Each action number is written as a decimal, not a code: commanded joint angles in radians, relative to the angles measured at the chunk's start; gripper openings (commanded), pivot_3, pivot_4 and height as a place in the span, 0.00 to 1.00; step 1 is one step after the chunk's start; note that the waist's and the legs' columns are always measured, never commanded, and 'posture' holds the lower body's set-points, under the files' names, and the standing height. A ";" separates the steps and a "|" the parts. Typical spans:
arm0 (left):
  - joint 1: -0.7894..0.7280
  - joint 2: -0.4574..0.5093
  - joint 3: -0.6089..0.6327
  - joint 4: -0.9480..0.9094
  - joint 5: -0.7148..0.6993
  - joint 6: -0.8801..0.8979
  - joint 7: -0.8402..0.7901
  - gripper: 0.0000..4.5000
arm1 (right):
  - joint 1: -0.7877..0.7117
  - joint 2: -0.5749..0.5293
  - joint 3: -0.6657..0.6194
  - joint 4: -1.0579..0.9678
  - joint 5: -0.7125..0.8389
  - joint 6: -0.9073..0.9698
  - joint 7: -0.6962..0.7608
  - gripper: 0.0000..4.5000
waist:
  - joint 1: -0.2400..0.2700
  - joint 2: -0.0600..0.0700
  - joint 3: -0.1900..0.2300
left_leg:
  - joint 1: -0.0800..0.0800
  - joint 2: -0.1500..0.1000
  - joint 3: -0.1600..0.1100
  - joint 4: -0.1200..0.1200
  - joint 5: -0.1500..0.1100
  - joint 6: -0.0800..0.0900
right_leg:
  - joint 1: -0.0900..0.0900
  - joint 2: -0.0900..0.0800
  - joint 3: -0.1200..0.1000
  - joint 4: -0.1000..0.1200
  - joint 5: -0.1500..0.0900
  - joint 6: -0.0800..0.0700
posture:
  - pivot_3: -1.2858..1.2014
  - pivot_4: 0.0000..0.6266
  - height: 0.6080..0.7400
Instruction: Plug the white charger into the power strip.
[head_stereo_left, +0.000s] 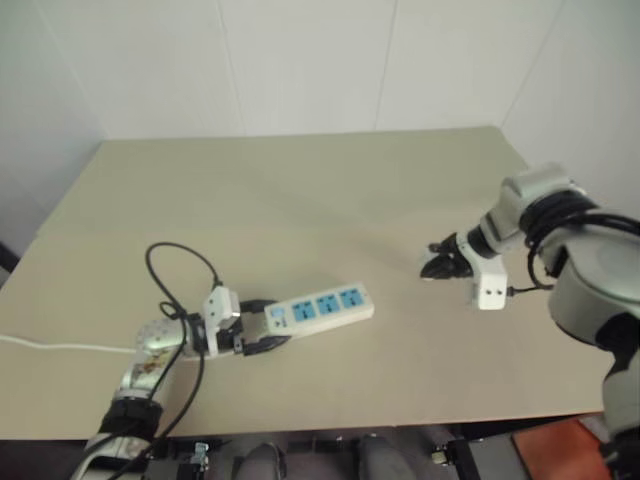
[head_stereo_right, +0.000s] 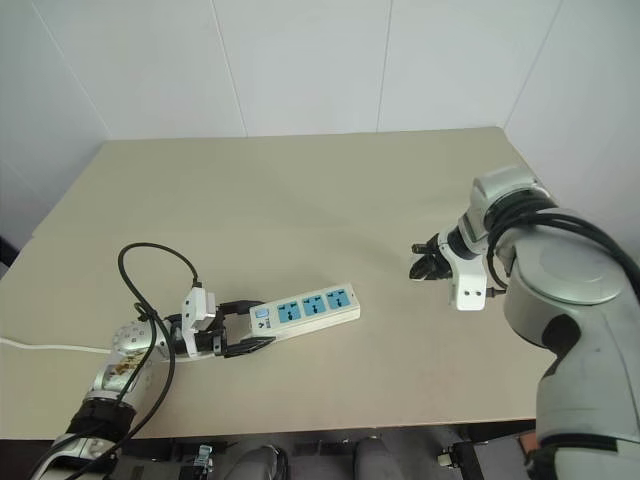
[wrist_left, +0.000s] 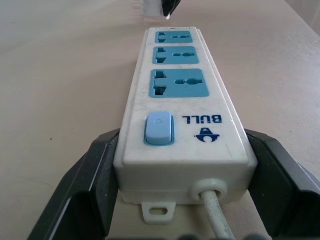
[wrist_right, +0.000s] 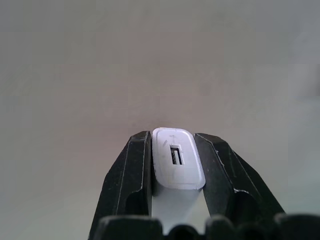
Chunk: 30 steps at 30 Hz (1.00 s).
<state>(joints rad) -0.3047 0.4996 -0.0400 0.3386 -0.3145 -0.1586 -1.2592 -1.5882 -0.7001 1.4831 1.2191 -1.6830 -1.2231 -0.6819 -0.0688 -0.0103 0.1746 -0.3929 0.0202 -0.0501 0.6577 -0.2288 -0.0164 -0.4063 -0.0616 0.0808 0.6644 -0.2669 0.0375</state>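
While the small white rounded plastic charger block (wrist_right: 177, 159) sits pinched between the two black fingers of the right claw (wrist_right: 176, 167), held above the beige counter (head_stereo_left: 300, 190) and well apart from the strip, it looks light, rigid and smooth-skinned — a hard shell that will not give, yet could slip or twist if pushed off-line. Its flat side faces are where the pads bear now, the port end facing the wrist, which seems the sound hold for pressing it home. The long white plastic power strip (head_stereo_left: 320, 307) with three blue socket faces lies flat on the counter, its switch end sitting between the spread fingers of the left claw (head_stereo_right: 243, 326) — stiff, light enough to skid, so it likely needs bracing there
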 joint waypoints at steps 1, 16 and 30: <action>0.003 0.004 -0.014 -0.024 0.011 0.001 0.000 0.72 | -0.068 -0.051 -0.207 0.127 0.243 -0.177 0.180 0.26 | -0.001 0.000 0.000 | 0.000 0.000 0.000 0.000 0.000 0.000 | 0.000 0.000 0.000 0.000 0.000 0.000 | 0.52 0.24 1.00; -0.132 -0.006 -0.034 0.096 -0.028 -0.020 -0.209 0.72 | 0.095 0.023 -2.014 0.875 0.992 -0.020 1.788 0.26 | -0.024 -0.004 0.002 | 0.018 0.001 0.000 -0.008 0.000 0.000 | 0.025 0.000 -0.002 -0.015 0.002 0.002 | 0.52 0.24 1.00; -0.246 -0.054 -0.045 0.310 0.017 -0.113 -0.313 0.72 | 0.148 0.105 -2.290 0.875 1.178 0.355 2.240 0.26 | -0.030 -0.005 0.003 | 0.007 0.001 -0.001 -0.012 0.001 -0.001 | 0.017 -0.001 -0.006 -0.019 0.002 0.002 | 0.52 0.24 1.00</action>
<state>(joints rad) -0.5383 0.4496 -0.0816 0.6537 -0.3096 -0.2505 -1.5700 -1.4295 -0.5953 -0.7905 2.0622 -0.5288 -0.9108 1.5251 -0.0989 -0.0149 0.1776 -0.3855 0.0215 -0.0510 0.6454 -0.2275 -0.0183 -0.3895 -0.0623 0.0751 0.6454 -0.2653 0.0400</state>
